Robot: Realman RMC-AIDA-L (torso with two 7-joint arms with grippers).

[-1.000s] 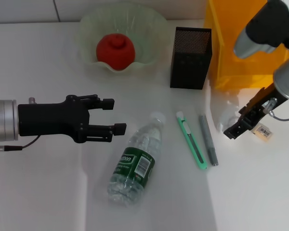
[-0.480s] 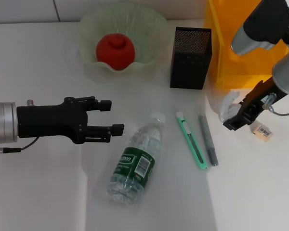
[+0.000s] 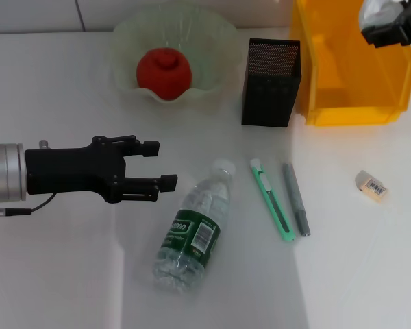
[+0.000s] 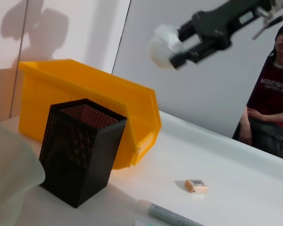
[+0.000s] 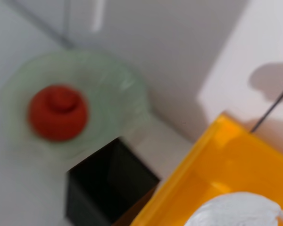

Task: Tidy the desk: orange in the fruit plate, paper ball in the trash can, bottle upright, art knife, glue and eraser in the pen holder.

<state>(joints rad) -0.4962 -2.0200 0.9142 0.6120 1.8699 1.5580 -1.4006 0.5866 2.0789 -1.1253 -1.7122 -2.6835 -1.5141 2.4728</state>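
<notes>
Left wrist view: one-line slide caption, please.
Right gripper holds the paper ball above the yellow bin.

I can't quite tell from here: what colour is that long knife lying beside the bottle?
Light green plastic art knife, clearest in the head view.

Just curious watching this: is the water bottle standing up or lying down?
Lying down. The bottle rests on its side on the table, cap pointing toward the pen holder, beside the left claw.
</notes>
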